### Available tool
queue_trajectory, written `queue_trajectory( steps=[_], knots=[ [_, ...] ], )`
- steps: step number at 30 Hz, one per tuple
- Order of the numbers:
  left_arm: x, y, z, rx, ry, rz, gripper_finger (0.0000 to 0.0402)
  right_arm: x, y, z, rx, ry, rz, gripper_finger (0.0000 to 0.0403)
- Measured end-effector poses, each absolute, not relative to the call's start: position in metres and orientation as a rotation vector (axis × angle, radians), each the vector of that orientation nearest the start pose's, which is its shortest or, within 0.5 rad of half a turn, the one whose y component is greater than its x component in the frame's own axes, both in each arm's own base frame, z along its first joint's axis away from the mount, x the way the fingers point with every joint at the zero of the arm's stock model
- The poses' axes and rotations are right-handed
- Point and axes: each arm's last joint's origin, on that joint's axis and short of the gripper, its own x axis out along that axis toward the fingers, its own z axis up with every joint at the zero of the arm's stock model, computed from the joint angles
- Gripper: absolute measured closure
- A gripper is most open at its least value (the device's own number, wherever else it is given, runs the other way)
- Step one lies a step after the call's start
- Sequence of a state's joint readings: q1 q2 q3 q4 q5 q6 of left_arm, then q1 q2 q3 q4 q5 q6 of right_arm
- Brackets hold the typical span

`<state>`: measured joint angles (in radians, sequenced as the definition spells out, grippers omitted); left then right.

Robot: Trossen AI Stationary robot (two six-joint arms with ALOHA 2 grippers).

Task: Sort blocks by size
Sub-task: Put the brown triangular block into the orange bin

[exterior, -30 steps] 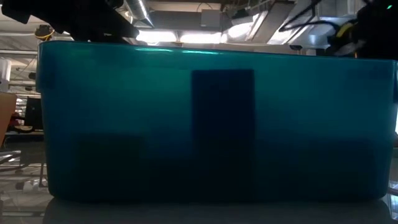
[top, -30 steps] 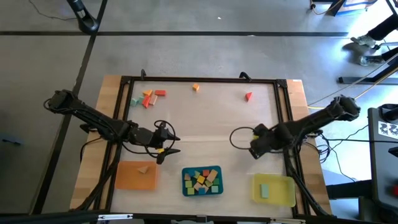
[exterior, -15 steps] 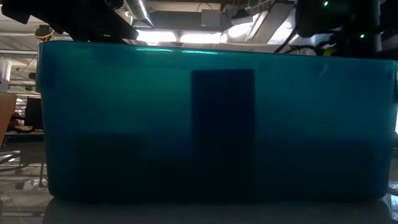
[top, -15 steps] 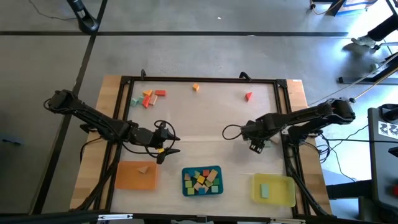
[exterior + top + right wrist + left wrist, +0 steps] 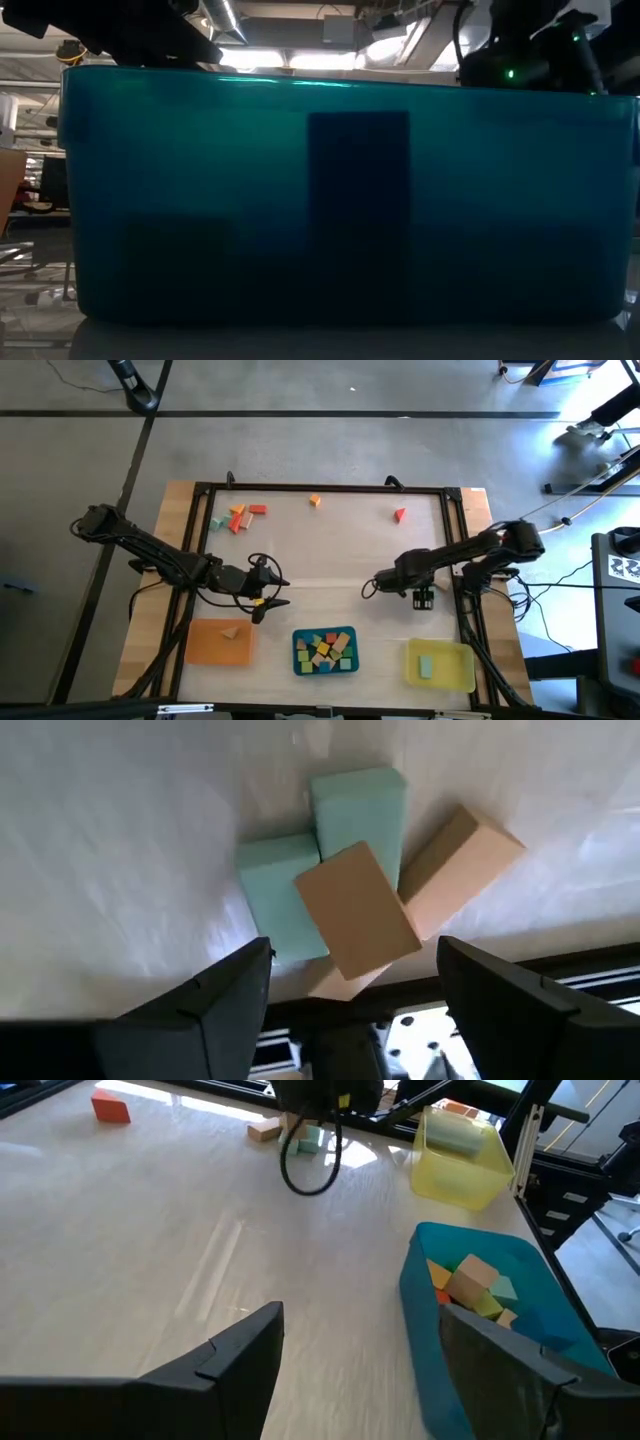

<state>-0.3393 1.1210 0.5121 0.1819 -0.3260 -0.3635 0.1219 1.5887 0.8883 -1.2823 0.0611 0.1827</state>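
The right gripper (image 5: pixel 424 598) hangs near the table's right rail (image 5: pixel 462 575), fingers (image 5: pixel 225 1010) spread wide and holding nothing; the right wrist view looks down between them on a tight clump of five blocks: two mint blocks (image 5: pixel 350 805) side by side, a tan block (image 5: pixel 357 910) lying tilted across them, and a second tan block (image 5: pixel 462 865) touching on the rail side, with a third alongside; the clump sits just beside the dark frame edge, so room on that side is scant, while the table toward the middle lies bare.

The left gripper (image 5: pixel 272 592) waits over the left-centre of the table (image 5: pixel 330 550), its fingers (image 5: pixel 225 1360) apart and empty; in its wrist view the teal tray (image 5: pixel 425 1320) stands just beside one finger, loaded with tan, orange and mint blocks, and the yellow tray (image 5: pixel 465 1150) sits farther off toward the right rail.

From above, three trays line the near edge: the orange tray (image 5: pixel 218 643) with one tan piece, the teal tray in the middle filled with mixed blocks, the yellow tray with one mint block (image 5: pixel 425 666); loose blocks lie along the far edge: an orange-and-red cluster (image 5: pixel 240 516) by the far-left corner, a lone orange block (image 5: pixel 315 501) and a lone red block (image 5: pixel 400 514), well apart from each other.

The broad centre between both arms is open; the low view is filled by the teal tray's wall.
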Motion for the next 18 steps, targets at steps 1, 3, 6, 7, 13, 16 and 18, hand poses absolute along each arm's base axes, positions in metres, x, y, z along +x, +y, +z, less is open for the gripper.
queue_trajectory(
  steps=[1, 3, 6, 7, 13, 16, 18],
  knots=[
    [0.217, -0.067, 0.211, -0.219, 0.401, 0.060, 0.0151, 0.211, 0.024, 0.164, -0.082, 1.979, -0.131, 0.0123],
    [0.217, -0.067, 0.211, -0.219, 0.404, 0.061, 0.0151, 0.213, 0.023, 0.159, -0.134, 2.004, -0.116, 0.0123],
    [0.217, -0.067, 0.209, -0.215, 0.417, 0.064, 0.0151, 0.216, 0.022, 0.151, -0.197, 2.036, -0.137, 0.0123],
    [0.216, -0.067, 0.209, -0.215, 0.420, 0.065, 0.0151, 0.216, 0.022, 0.149, -0.205, 2.047, -0.139, 0.0123],
    [0.216, -0.067, 0.209, -0.229, 0.422, 0.068, 0.0151, 0.218, 0.023, 0.139, -0.254, 2.099, -0.073, 0.0124],
    [0.216, -0.067, 0.209, -0.237, 0.422, 0.070, 0.0151, 0.219, 0.023, 0.138, -0.262, 2.105, -0.060, 0.0138],
    [0.216, -0.067, 0.209, -0.237, 0.422, 0.070, 0.0151, 0.219, 0.023, 0.138, -0.261, 2.100, -0.060, 0.0160]
  ],
)
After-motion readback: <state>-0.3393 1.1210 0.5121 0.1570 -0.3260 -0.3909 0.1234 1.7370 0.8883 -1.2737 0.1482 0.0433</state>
